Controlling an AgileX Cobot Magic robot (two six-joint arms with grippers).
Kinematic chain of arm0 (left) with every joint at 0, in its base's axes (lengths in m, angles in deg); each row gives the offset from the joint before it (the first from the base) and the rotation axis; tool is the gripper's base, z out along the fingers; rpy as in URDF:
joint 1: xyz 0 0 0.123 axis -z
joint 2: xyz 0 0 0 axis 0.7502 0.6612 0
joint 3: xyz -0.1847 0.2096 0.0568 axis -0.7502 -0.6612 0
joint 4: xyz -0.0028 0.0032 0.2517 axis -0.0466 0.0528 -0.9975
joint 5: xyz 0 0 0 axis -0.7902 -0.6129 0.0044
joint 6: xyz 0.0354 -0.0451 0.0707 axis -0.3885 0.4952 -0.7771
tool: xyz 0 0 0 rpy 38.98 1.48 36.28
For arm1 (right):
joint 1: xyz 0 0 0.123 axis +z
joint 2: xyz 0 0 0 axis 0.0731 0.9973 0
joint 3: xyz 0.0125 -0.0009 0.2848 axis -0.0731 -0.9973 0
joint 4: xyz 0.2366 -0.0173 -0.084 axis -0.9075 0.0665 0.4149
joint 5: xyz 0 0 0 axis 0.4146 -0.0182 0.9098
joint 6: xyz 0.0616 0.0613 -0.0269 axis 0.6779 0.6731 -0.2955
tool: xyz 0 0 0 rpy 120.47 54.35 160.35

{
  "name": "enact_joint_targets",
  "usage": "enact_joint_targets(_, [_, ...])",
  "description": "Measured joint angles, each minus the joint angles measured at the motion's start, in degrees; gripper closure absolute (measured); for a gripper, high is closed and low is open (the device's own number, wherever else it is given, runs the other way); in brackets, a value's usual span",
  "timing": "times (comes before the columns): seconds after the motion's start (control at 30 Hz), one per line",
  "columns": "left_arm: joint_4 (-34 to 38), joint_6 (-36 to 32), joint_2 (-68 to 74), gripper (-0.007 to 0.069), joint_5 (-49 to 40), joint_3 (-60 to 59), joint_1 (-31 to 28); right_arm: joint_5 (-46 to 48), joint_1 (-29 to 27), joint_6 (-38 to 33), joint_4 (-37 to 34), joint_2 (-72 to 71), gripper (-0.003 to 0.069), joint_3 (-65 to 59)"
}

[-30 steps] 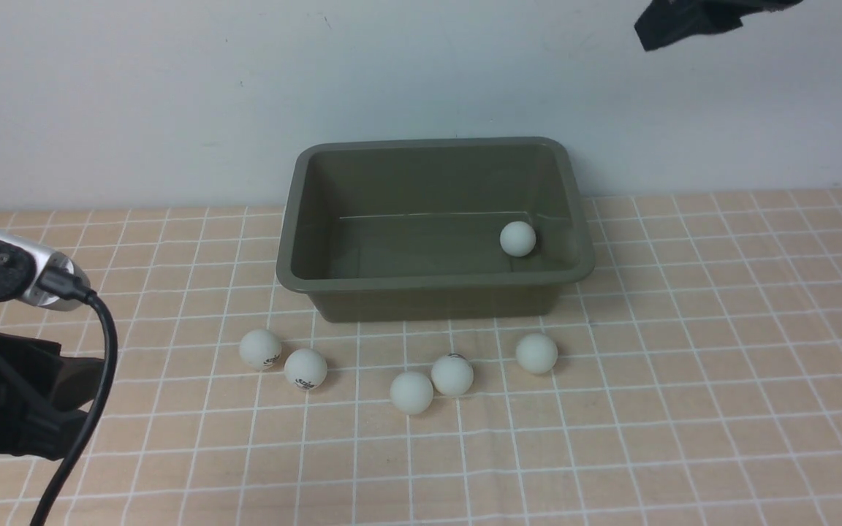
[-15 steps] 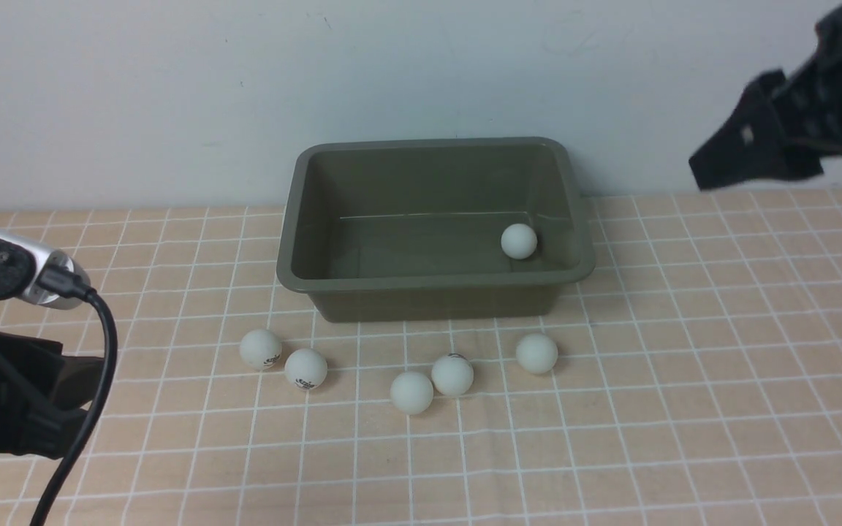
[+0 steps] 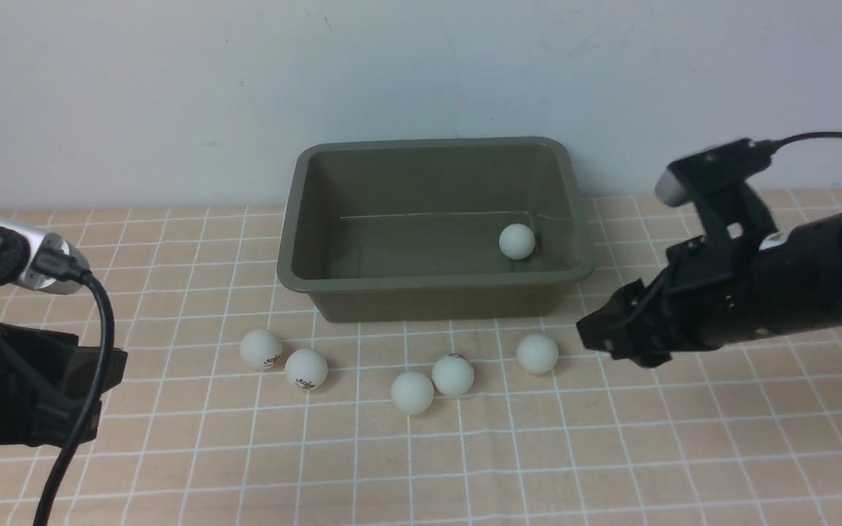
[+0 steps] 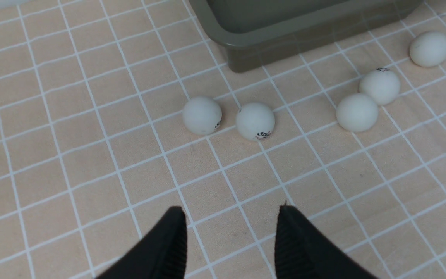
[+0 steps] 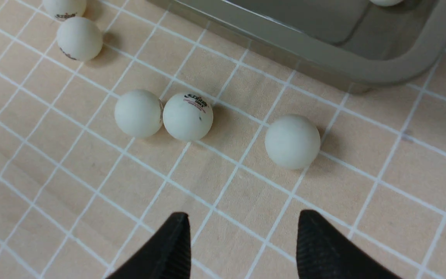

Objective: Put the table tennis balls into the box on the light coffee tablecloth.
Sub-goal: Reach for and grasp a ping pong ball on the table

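The olive-green box [image 3: 435, 280] stands at the back of the light coffee tablecloth [image 3: 684, 438], with one table tennis ball [image 3: 517, 241] inside near its right wall. Several more balls lie in front of it: a pair on the left [image 3: 260, 348] [image 3: 306, 368], a touching pair in the middle [image 3: 411, 392] [image 3: 452, 375], and a single one on the right [image 3: 537, 353]. My right gripper [image 3: 596, 337] hangs open and empty just right of that single ball [image 5: 292, 141]. My left gripper [image 3: 103, 394] is open and empty at the left edge, short of the left pair [image 4: 202, 115].
A pale wall rises right behind the box. A black cable [image 3: 92, 409] loops down from the left wrist camera [image 3: 4, 259]. Open cloth stretches across the near side and far right.
My right arm has swung down from the upper right to well above the cloth, right of the rightmost ball. The left arm has barely shifted. The balls lie as before.
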Motion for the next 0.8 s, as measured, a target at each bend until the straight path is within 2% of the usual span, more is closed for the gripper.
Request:
enact_joint_targets(0.13, [0.12, -0.09, 0.00, 0.0365, 0.00, 0.00, 0.00, -5.22, 2.06, -0.32, -1.08, 5.72, 0.0268, 0.00])
enact_joint_targets(0.37, [0.16, -0.50, 0.00, 0.0365, -0.10, 0.00, 0.00, -14.86, 2.90, -0.58, -4.77, 15.12, 0.0107, 0.00])
enact_joint_targets(0.8, [0.16, -0.50, 0.00, 0.0365, -0.12, 0.00, 0.00, -16.00, 5.07, -4.88, -13.18, 20.23, 0.0088, 6.18])
